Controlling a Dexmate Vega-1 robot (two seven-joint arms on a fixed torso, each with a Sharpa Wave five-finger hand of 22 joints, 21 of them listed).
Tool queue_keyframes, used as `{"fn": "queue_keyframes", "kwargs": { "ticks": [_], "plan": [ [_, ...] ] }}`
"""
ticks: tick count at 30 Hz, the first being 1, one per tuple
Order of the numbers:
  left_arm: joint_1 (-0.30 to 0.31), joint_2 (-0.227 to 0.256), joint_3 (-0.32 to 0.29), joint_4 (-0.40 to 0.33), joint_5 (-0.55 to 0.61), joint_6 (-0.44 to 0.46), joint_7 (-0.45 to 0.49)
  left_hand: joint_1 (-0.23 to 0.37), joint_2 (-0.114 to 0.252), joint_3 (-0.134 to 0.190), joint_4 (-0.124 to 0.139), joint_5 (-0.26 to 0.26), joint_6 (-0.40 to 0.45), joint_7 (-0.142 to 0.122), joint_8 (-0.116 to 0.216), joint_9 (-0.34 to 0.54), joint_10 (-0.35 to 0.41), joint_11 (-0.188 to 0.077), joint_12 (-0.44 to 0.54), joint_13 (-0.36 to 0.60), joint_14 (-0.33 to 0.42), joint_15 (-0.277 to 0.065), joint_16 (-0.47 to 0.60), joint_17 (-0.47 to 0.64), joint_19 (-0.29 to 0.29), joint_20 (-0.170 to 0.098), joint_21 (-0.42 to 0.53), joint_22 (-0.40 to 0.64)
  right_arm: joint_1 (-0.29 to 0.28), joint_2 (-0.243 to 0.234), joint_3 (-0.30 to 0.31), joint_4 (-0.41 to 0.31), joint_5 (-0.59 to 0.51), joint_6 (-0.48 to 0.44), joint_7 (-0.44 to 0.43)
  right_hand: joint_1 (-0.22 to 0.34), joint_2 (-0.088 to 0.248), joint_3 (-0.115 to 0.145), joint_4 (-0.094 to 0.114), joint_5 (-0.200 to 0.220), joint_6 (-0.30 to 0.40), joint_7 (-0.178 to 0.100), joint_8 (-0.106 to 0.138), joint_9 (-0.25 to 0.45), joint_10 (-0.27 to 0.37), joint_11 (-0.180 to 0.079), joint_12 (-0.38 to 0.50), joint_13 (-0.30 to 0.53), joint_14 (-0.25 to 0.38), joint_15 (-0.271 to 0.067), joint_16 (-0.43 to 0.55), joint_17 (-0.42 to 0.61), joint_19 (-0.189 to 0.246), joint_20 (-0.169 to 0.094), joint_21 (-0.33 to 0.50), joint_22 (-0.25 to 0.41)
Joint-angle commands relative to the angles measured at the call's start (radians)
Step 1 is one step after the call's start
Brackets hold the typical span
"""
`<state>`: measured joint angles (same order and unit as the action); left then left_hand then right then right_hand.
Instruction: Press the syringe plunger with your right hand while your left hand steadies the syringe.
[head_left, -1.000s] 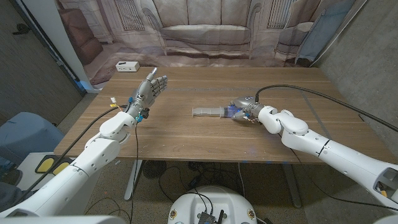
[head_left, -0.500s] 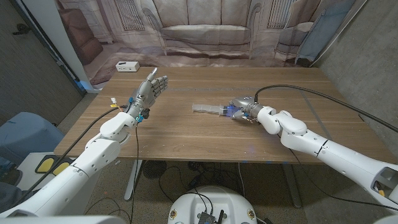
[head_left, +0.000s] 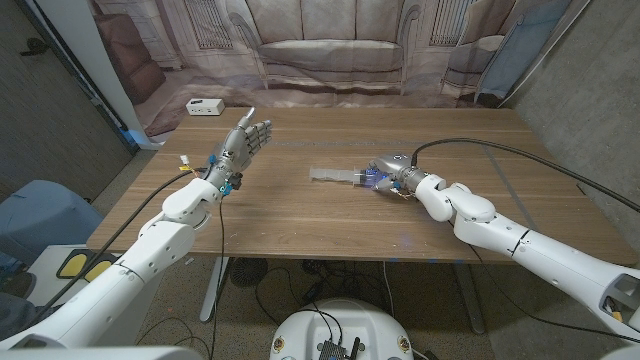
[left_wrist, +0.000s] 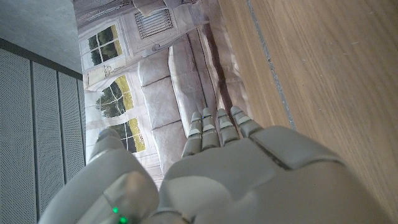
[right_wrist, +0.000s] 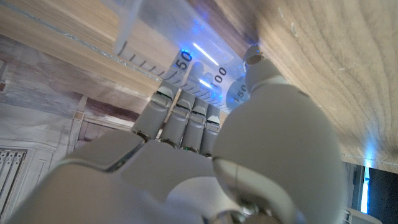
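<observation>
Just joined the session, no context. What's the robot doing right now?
The right hand is at the barrel end of a clear syringe lying mid-table, fingers closed around that end; the right wrist view shows the barrel's scale markings against its fingers. The left hand is held up, fingers apart, well off to the left and not touching the syringe, so nothing is steadying it yet.

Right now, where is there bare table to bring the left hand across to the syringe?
Bare wood runs between the left hand and the syringe, and along the near edge of the table. It is crowded only where the right hand meets the syringe. A white power strip sits at the far left corner.
</observation>
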<state>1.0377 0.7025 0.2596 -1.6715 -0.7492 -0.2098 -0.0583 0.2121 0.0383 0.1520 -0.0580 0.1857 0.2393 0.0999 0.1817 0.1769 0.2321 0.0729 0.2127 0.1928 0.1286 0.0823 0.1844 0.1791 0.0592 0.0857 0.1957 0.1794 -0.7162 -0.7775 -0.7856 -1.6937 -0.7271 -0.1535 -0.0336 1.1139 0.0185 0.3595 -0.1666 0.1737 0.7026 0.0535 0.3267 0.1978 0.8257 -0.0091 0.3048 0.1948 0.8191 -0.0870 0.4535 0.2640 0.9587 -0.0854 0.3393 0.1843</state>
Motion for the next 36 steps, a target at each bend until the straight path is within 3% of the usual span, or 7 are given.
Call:
{"fn": "queue_keyframes", "kwargs": {
  "ticks": [1,10,13,23,32,36],
  "plan": [
    [-0.01,-0.004,0.005,0.008,0.002,0.006,-0.001,-0.001,0.009,-0.005,0.003,0.009,0.008,-0.003,0.008,0.003,0.004,-0.006,0.002,0.004,0.009,-0.005,0.005,0.002,0.003,0.008,0.001,0.001,-0.028,0.006,0.035,-0.001,0.017,0.023,-0.11,0.15,0.129,-0.019,0.004,0.004,0.14,-0.103,0.008,0.007,0.039,-0.002,-0.004,0.006,0.078,-0.123,0.057,0.042,0.092,-0.076,0.032,0.009],
    [-0.012,-0.003,0.005,0.005,0.006,0.005,0.002,-0.001,0.01,-0.005,0.003,0.01,0.009,-0.003,0.008,0.003,0.004,-0.004,0.001,0.004,0.008,-0.004,0.005,0.002,0.002,0.008,0.001,0.001,-0.047,-0.002,0.062,-0.014,0.053,0.027,-0.135,0.152,0.137,-0.027,0.016,0.004,0.192,-0.093,0.02,0.009,0.084,0.009,0.002,0.009,0.105,-0.121,0.062,0.049,0.103,-0.073,0.051,0.012],
    [-0.014,-0.003,0.006,0.004,0.009,0.005,0.003,-0.001,0.01,-0.005,0.003,0.01,0.009,-0.004,0.008,0.003,0.004,-0.005,0.001,0.004,0.009,-0.004,0.005,0.002,0.002,0.009,0.001,0.001,-0.048,-0.006,0.068,-0.013,0.066,0.04,-0.137,0.122,0.148,-0.033,0.041,0.001,0.203,-0.089,0.019,0.009,0.087,0.01,-0.003,0.009,0.115,-0.111,0.049,0.037,0.1,-0.067,0.057,0.012],
    [-0.009,0.004,0.003,-0.011,0.011,0.012,0.012,-0.001,0.01,-0.006,0.003,0.01,0.011,-0.004,0.009,0.003,0.006,-0.004,0.002,0.004,0.009,-0.005,0.005,0.002,0.002,0.009,0.001,0.001,-0.061,-0.006,0.095,-0.002,0.134,0.082,-0.155,0.093,0.156,-0.035,0.065,0.001,0.229,-0.088,0.017,0.005,0.107,0.012,-0.009,0.007,0.129,-0.099,0.03,0.024,0.095,-0.06,0.067,0.012],
    [-0.004,0.016,-0.001,-0.03,0.013,0.028,0.023,-0.001,0.011,-0.006,0.002,0.01,0.011,-0.003,0.008,0.003,0.005,-0.009,0.001,0.004,0.01,-0.005,0.005,0.002,0.002,0.01,0.002,0.001,-0.076,0.01,0.134,0.025,0.274,0.13,-0.137,0.081,0.159,-0.034,0.076,0.003,0.232,-0.092,0.01,0.003,0.118,0.015,-0.013,0.006,0.134,-0.101,0.022,0.026,0.089,-0.057,0.072,0.013],
    [-0.009,0.021,-0.001,-0.036,0.015,0.039,0.026,-0.001,0.012,-0.006,0.002,0.01,0.011,-0.003,0.008,0.003,0.005,-0.007,0.001,0.004,0.01,-0.004,0.005,0.002,0.002,0.01,0.002,0.001,-0.09,0.031,0.169,0.055,0.412,0.164,-0.106,0.08,0.159,-0.032,0.078,0.004,0.233,-0.094,0.007,0.002,0.119,0.014,-0.017,0.006,0.137,-0.104,0.019,0.027,0.087,-0.057,0.075,0.013]
  ]
}}
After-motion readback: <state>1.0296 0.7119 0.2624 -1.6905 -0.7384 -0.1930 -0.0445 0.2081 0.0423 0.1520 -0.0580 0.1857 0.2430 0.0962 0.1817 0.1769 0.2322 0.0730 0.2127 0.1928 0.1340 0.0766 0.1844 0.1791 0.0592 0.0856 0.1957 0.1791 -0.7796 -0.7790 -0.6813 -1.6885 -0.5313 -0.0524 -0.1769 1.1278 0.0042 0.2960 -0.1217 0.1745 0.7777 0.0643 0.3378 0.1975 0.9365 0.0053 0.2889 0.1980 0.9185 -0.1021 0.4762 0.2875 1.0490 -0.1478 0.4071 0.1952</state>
